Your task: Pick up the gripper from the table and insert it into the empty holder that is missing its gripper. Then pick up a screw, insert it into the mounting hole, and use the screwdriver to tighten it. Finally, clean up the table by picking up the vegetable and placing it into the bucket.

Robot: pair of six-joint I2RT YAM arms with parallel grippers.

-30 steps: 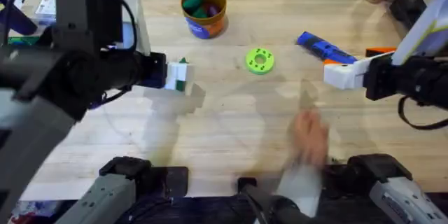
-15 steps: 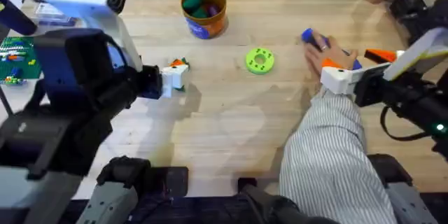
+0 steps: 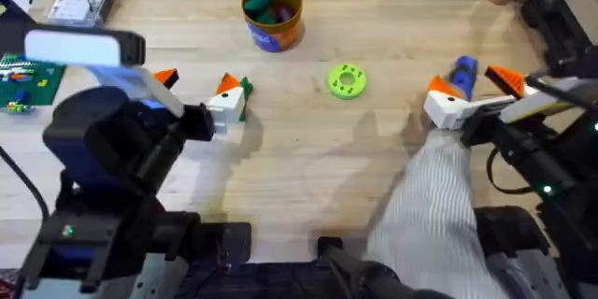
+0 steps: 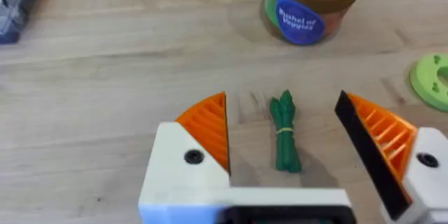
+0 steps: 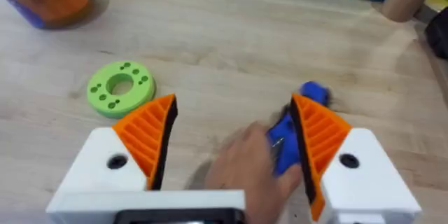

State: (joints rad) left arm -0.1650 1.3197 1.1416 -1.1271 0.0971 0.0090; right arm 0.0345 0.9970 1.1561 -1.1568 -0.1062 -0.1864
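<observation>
Left pincer (image 4: 283, 136) released, we see its orange pads straddling the vegetable (image 4: 285, 140) lying on the desk (image 3: 299, 177) | bucket (image 3: 272, 15) at 12 o'clock, green disc (image 3: 347, 81) mid-desk | right pincer (image 5: 232, 134) released, a person's hand (image 5: 245, 171) holding the blue screwdriver (image 5: 288, 136) between its pads, 3 o'clock.

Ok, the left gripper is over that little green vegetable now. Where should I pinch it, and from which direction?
Come straight down from above. The vegetable lies flat on the table, its long axis running between the open left gripper pads, orange pads flanking either side. Close across the slim middle, near the light band; that is probably the steadiest hold.
</observation>
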